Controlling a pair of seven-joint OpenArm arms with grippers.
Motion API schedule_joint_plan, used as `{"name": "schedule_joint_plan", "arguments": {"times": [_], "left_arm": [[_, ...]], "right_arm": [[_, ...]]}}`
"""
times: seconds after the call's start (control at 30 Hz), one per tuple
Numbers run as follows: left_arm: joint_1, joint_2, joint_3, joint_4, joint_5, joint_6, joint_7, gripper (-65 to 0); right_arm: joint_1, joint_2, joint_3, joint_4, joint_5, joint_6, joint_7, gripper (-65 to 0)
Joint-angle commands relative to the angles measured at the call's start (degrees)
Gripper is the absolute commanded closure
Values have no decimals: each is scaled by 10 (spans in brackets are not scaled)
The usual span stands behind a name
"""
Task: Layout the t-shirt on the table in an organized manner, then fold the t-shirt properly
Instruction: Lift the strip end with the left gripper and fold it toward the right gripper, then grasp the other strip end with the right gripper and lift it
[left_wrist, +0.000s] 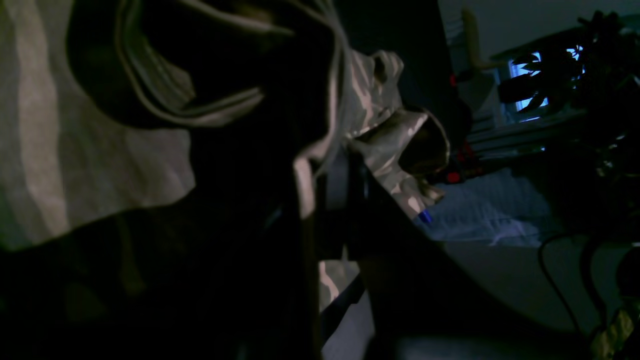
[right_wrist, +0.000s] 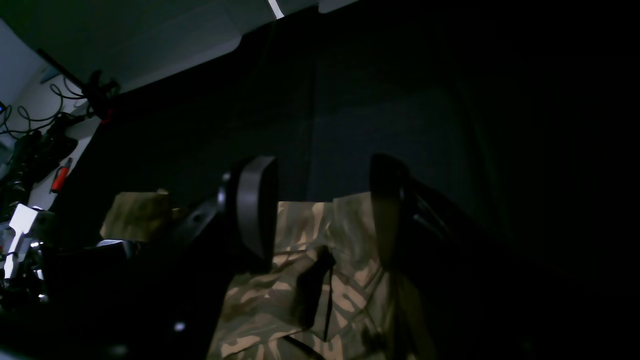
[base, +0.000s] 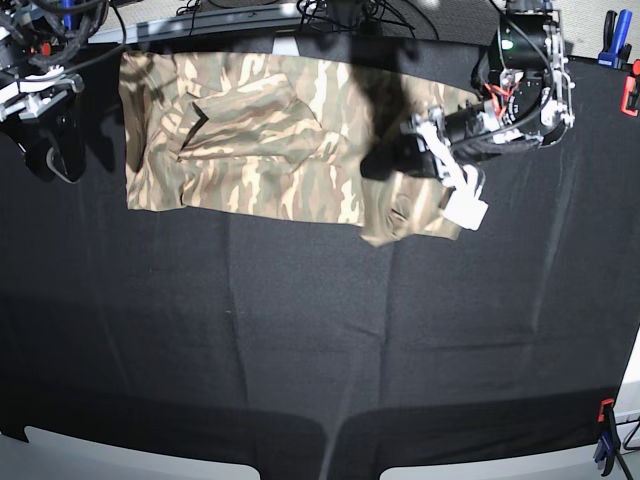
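The camouflage t-shirt (base: 260, 140) lies spread across the far part of the black-clothed table (base: 300, 350). Its right end is bunched and raised (base: 410, 210). My left gripper (base: 385, 155) is over that end and seems shut on the fabric. In the left wrist view the gripper (left_wrist: 320, 190) is dark, with the shirt's pale inside (left_wrist: 50, 125) draped close around it. My right gripper (base: 55, 145) is just left of the shirt's left edge. In the right wrist view it (right_wrist: 322, 210) is open, and the shirt (right_wrist: 310, 280) lies beyond the two fingers (right_wrist: 257, 210).
Red (base: 630, 95) and blue (base: 607, 50) clamps grip the cloth at the far right edge. Another clamp (base: 605, 430) is at the near right corner. Cables and gear (base: 300, 10) crowd the far edge. A red-handled tool (right_wrist: 60, 177) lies beside the table.
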Motion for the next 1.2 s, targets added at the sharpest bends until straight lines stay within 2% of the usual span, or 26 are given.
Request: {"name": "schedule_joint_plan", "arguments": {"times": [0.0, 0.03, 0.07, 0.17, 0.23, 0.37, 0.57, 0.67, 0.73, 0.87, 0.93, 1.07, 1.1, 1.17], "left_arm": [[-7, 0, -1, 11, -17, -7, -7, 0], [-7, 0, -1, 11, -19, -7, -7, 0], [-7, 0, -1, 11, -22, -7, -7, -50], [-7, 0, -1, 11, -53, -7, -6, -260], [-7, 0, -1, 11, -89, -7, 4, -326], [-7, 0, -1, 11, -135, -14, 21, -335], [-14, -3, -1, 11, -132, -44, 17, -335], [-26, -3, -1, 11, -124, -46, 9, -335], [-38, -3, -1, 11, -61, -50, -17, -335], [-42, -3, -1, 11, 137, -50, -150, -335], [-45, -5, -2, 12, 169, -50, -164, -335], [-47, -17, -2, 41, 162, -50, -162, -335], [-46, -19, -2, 54, 162, -50, -162, -335], [-44, -21, -2, 80, 162, -50, -159, -335]], "right_arm": [[-2, 6, 3, 10, 17, 3, 15, -288], [-2, 6, 3, 10, 17, 3, 15, -288], [-2, 6, 3, 10, 17, 3, 15, -288], [-2, 6, 3, 10, 17, 3, 15, -288], [-2, 6, 3, 10, 17, 3, 15, -288], [-2, 6, 3, 10, 17, 3, 15, -288], [0, 6, 3, 10, 14, 3, 16, -288], [3, 6, 3, 10, 13, 3, 15, -288], [3, 6, 3, 10, 13, 3, 15, -289], [3, 6, 3, 10, 9, 3, 15, -289], [5, 7, 3, 10, -39, 3, 16, -288], [28, 8, 2, -9, -218, 3, 22, -288], [30, 10, 2, -19, -244, 3, 23, -288], [30, 17, 2, -46, -252, 3, 24, -288]]}}
